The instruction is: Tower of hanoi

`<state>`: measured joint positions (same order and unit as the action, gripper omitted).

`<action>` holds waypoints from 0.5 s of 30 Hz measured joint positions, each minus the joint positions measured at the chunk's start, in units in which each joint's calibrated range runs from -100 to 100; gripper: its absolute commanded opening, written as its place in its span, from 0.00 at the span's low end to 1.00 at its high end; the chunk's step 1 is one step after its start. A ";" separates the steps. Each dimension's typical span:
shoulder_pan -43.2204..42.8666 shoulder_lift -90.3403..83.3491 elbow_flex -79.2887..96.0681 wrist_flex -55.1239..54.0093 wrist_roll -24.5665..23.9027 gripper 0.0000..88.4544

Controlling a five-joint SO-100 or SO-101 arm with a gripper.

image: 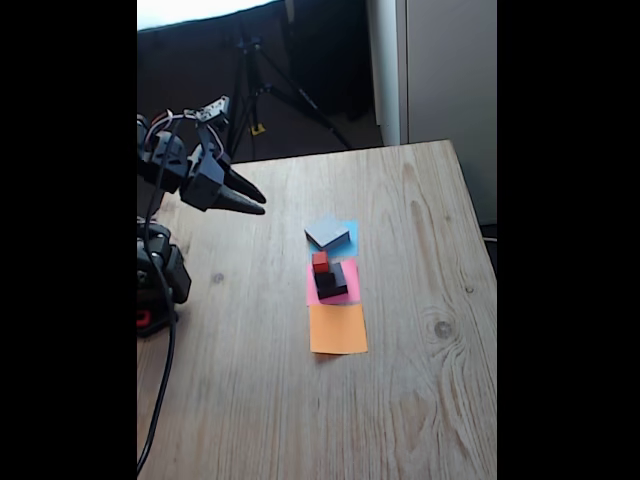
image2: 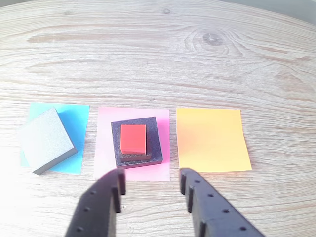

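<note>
The claw (image2: 150, 182) hangs apart and empty at 6 o'clock of the pink square (image2: 106, 148) in the wrist view. There the red cube (image2: 133, 138) tops the black blocks (image2: 148, 127); the grey block (image2: 45, 139) lies on the blue square (image2: 79, 113), at 9 o'clock.

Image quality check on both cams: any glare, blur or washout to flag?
Fixed view: soft and low in detail, black bars on both sides, blown-out bright patch at the top left; the block stack reads dark and muddy. Wrist view: sharper; the grey block is washed out at its left side, and the gripper fingers are slightly blurred.
</note>
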<state>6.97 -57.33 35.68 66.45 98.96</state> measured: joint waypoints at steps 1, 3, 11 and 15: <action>0.00 -0.77 3.48 -2.56 0.00 0.22; 0.10 -1.88 10.26 -8.17 0.00 0.24; 1.55 -2.82 36.16 -37.47 0.00 0.29; 1.55 -2.39 42.85 -47.72 0.00 0.30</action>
<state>8.52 -59.73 78.53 18.73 98.96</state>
